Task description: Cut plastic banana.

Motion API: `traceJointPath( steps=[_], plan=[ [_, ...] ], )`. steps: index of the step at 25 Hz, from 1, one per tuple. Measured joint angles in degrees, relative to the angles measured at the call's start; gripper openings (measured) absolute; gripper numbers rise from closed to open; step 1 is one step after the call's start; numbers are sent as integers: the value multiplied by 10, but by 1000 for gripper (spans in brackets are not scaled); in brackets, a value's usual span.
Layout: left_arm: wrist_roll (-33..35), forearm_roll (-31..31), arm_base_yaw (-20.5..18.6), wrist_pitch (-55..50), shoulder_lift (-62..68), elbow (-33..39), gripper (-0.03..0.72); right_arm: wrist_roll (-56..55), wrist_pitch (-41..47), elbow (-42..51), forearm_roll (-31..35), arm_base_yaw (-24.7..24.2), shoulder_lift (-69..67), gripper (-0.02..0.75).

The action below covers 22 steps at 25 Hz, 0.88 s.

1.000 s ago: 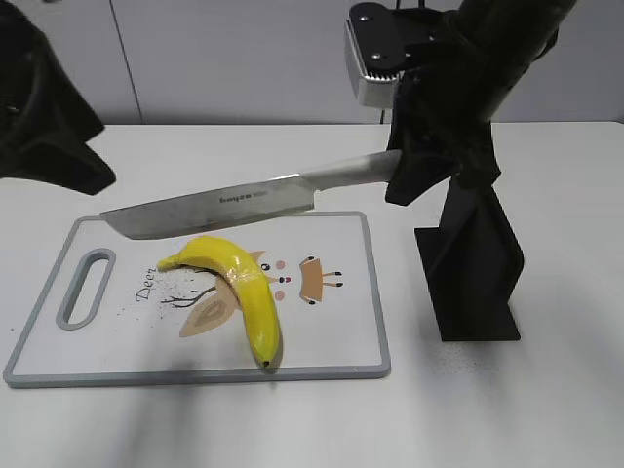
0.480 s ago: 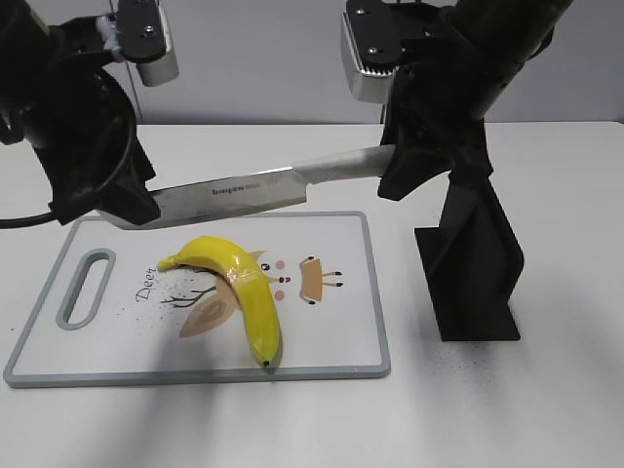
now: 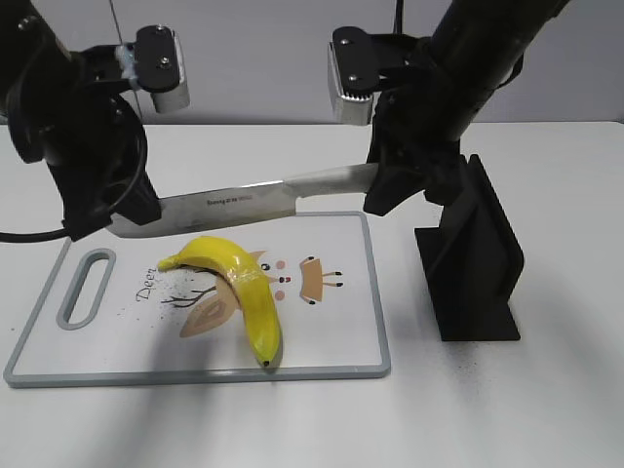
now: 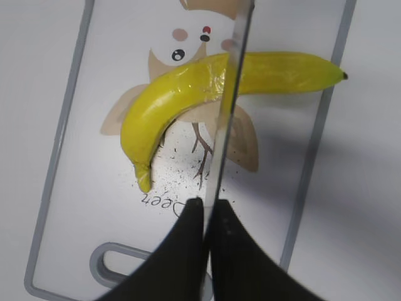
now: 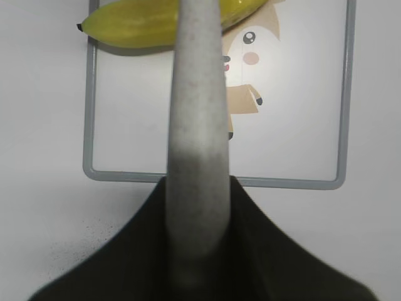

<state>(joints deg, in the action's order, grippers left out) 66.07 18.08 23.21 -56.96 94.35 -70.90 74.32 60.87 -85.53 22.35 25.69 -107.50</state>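
plastic banana (image 3: 237,290) lies on the cutting board (image 3: 336,336), toward the board's near edge, dark tip nearest, stem end pointing toward the handle slot. board rests on the white counter (image 3: 507,409). kitchen knife (image 3: 234,205) hangs above the banana, clear of it, blade level across the board's far half. right pincer (image 3: 382,183) clamped on the knife handle. left pincer (image 3: 125,216) pinched on the blade tip. black knife stand (image 3: 478,263) just right of the board.
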Motion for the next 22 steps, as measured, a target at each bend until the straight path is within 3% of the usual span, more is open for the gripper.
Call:
traceJointPath(
  steps=[12, 22],
  plan=[
    [9, 15, 0, 122, 144, 16, -1, -62, -75, 0, -75, 1, -139, 168],
    [16, 44, 0, 136, 151, 15, 0, -85, -96, -3, -117, 1, -177, 176]
  ],
)
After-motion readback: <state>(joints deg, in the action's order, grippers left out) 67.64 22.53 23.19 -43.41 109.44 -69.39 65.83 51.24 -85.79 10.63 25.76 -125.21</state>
